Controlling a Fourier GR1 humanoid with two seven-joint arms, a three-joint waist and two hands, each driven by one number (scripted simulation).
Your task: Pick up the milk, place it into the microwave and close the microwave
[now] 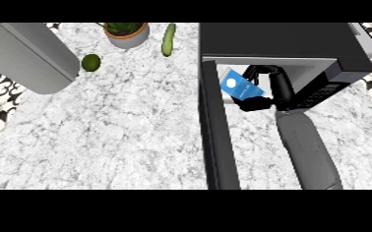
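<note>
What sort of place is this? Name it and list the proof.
Probably a kitchen: a marbled countertop, an open microwave where the right hand holds the milk, and a cucumber.

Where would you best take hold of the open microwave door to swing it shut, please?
Probably near the microwave door's free end, nearest the robot, coming from its left side: it stands swung fully out, and the right hand with the milk occupies the other side.

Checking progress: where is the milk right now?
In the head view, the milk is at the right, held by the right hand in the mouth of the microwave, beside its open door.
</note>
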